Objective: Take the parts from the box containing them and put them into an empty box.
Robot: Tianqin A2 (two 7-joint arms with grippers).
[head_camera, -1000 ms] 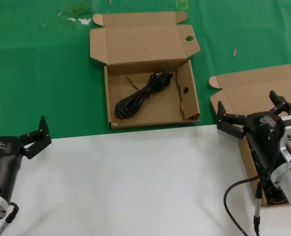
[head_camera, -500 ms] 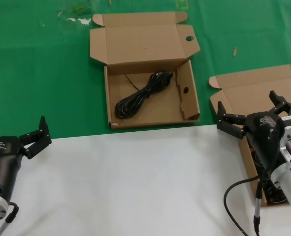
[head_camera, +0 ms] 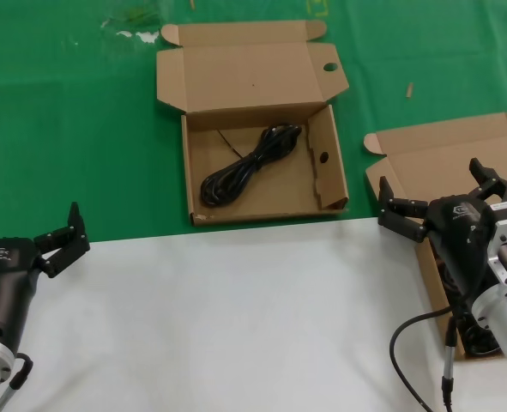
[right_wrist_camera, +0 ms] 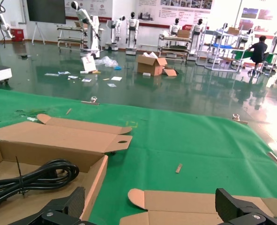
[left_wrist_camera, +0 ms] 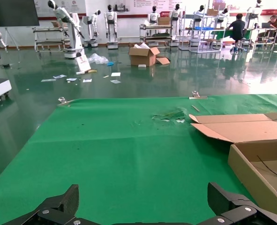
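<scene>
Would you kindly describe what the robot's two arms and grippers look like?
Both arms end in silver metal cylinders capped by matte black housings bearing a small white logo. The left gripper and right gripper have black, angular, segmented jaws. A thin black cable loops beside the right arm.

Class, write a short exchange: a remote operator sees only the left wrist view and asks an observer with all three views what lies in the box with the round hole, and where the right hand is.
Operator: My left hand is open over green cloth, and I see only part of the holed box. Is anything in it?
Observer: Yes. The head view shows one coiled black cable bundle lying diagonally on its floor.
Operator: And the right hand?
Observer: The right hand is open, above the near-left part of a second box to the right, and it hides most of that box's inside.
</scene>
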